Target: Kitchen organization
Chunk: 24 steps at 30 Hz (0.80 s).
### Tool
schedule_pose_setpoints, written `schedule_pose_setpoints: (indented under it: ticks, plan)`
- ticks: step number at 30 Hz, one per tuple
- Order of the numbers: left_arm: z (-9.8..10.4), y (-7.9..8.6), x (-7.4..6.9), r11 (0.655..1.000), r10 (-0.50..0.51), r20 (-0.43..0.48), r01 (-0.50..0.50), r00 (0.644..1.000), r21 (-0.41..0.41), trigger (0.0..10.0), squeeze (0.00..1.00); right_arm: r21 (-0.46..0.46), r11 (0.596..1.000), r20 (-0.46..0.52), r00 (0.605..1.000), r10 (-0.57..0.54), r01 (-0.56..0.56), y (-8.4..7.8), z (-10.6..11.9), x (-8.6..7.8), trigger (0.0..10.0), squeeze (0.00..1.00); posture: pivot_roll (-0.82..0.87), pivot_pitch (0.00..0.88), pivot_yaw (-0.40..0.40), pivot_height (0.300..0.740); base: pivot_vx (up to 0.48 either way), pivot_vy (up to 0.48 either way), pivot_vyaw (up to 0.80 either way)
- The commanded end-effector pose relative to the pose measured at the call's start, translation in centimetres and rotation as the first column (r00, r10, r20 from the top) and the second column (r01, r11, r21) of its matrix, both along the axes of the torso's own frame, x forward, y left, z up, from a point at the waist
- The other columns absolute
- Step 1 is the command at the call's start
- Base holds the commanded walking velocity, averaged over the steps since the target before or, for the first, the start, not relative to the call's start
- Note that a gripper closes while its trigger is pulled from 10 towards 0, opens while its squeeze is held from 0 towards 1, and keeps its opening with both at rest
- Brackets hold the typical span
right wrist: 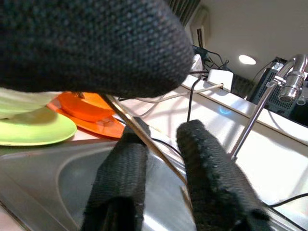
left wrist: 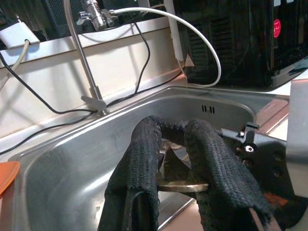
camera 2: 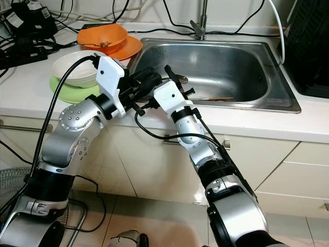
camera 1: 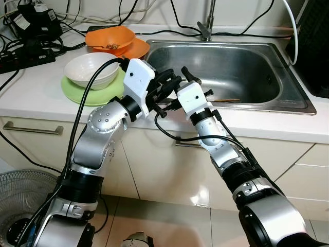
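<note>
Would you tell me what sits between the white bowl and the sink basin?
In the left eye view, the left claw and its white wrist housing hang over the counter strip between the white bowl and the sink.

My fingers [left wrist: 211,159] wore rough black knitted cloth, the sink [camera 1: 241,67] was brushed steel, and the countertop [camera 1: 31,92] looked smooth, pale and matt.
</note>
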<state>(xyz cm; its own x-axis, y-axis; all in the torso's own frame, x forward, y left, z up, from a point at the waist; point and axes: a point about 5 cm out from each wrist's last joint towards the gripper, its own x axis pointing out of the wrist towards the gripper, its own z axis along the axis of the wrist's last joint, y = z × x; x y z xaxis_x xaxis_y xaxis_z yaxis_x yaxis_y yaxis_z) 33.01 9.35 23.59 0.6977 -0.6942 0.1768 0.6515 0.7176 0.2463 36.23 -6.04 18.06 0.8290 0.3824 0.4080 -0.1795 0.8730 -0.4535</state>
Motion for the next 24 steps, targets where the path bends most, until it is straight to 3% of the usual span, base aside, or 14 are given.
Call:
schedule_pose_setpoints:
  ticks: [1, 15, 16, 24]
  plan:
    - [-0.1, 0.36, 0.3, 1.0, 0.025, -0.015, -0.025, 1.0, 0.01, 10.0, 0.0, 0.036, 0.999, 0.037, 0.999, 0.011, -0.012, 0.17, 1.09, 0.07, 0.0, 0.0, 0.2, 0.0, 0.077, 0.74, 0.0, 0.0, 0.0]
    - [-0.05, 0.67, 0.56, 0.999, 0.051, -0.014, -0.051, 0.999, -0.002, 10.0, 0.0, 0.03, 1.0, 0.04, 0.999, -0.006, 0.005, -0.22, 1.08, 0.15, 0.0, 0.0, 0.2, 0.0, 0.079, 0.74, 0.0, 0.0, 0.0]
    - [-0.04, 0.75, 0.62, 0.998, 0.054, -0.018, -0.055, 0.998, -0.012, 10.0, 1.0, 0.032, 0.999, 0.042, 0.999, -0.01, 0.009, -0.27, 1.13, 0.18, 0.0, 0.0, 0.2, 0.0, 0.08, 0.74, 0.0, 0.0, 0.0]
    - [0.26, 1.08, 0.8, 0.997, 0.072, -0.013, -0.073, 0.997, -0.036, 10.0, 1.0, 0.035, 0.999, 0.044, 0.999, -0.02, 0.018, -0.37, 1.19, 0.22, 0.0, 0.0, 0.2, 0.0, 0.079, 0.74, 0.0, 0.0, 0.0]
